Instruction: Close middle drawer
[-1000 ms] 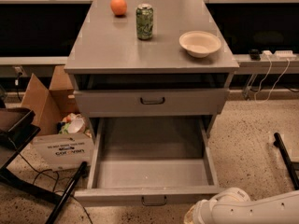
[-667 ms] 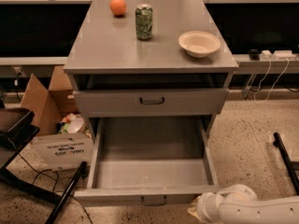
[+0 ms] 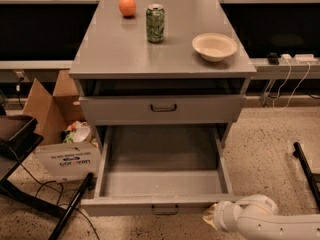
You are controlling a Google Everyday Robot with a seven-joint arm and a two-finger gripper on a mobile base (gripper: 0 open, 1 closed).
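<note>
Middle drawer (image 3: 120, 206), pulled far out, low down at the front of the grey cabinet (image 3: 110, 49). Shows a long, flat grey tray and a low front with a small dark handle (image 3: 165, 210) in the middle.

Gripper (image 3: 211, 217) right down by the front right corner of that drawer, just beside the low front. Pinched together, but too hidden to say whether touching the drawer at all. Sticks out of a fat white arm (image 3: 260, 223) reaching in from the bottom right edge, low over the speckled floor (image 3: 265, 149).

Just above the pulled-out drawer, another grey drawer (image 3: 115, 111) with a taller front and a dark handle of its own (image 3: 163, 107). A dark gap between this one and the cabinet top.

On the top, three things, well apart from the gripper. An orange (image 3: 127, 6) at the back left. A green can (image 3: 155, 23) standing upright, near the orange on its right. A pale bowl (image 3: 214, 46) close to the right edge, apart from the can.

To the left of the cabinet, an open cardboard box (image 3: 45, 109) with dark print (image 3: 67, 161) on its white front, and a black stand (image 3: 15, 134) at the edge. To the right, a black bar (image 3: 307, 169) lying on the floor and white cables (image 3: 285, 81) hanging down behind.
</note>
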